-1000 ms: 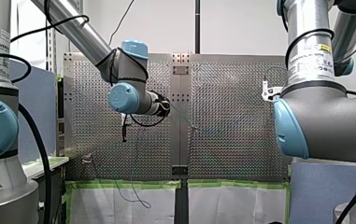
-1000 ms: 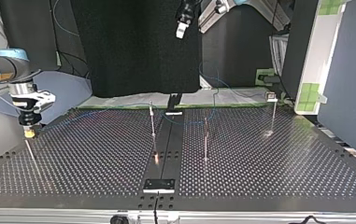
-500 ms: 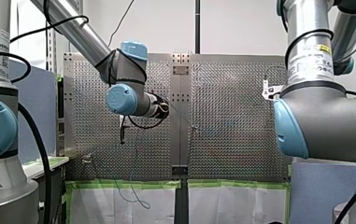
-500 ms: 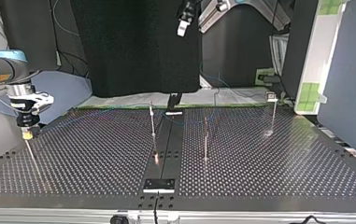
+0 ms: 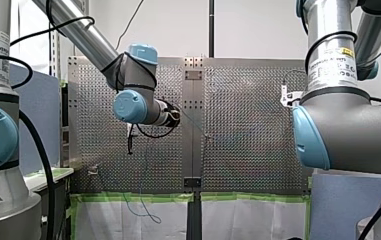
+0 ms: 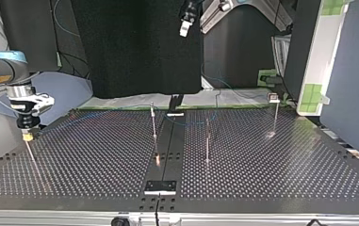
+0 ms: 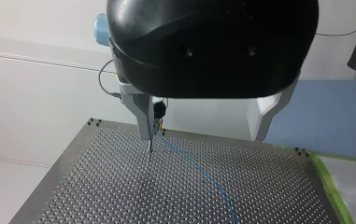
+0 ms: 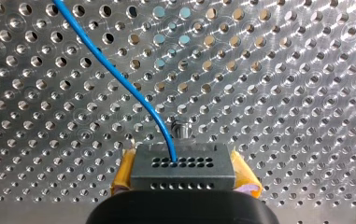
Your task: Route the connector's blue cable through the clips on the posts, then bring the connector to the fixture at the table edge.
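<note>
Snugly, right hand clamped on connector, left hand wide open.

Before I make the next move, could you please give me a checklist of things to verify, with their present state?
1. Grip on the connector: ok, clamped between my right gripper's yellow pads.
2. Blue cable joined to the connector's face: ok.
3. My left gripper out of the way: ok, fingers open, high above the table.
4. Cable caught on the middle posts: cannot tell, too thin to trace.
5. Connector apart from the post just ahead of it: not ok, no gap shows.
</note>
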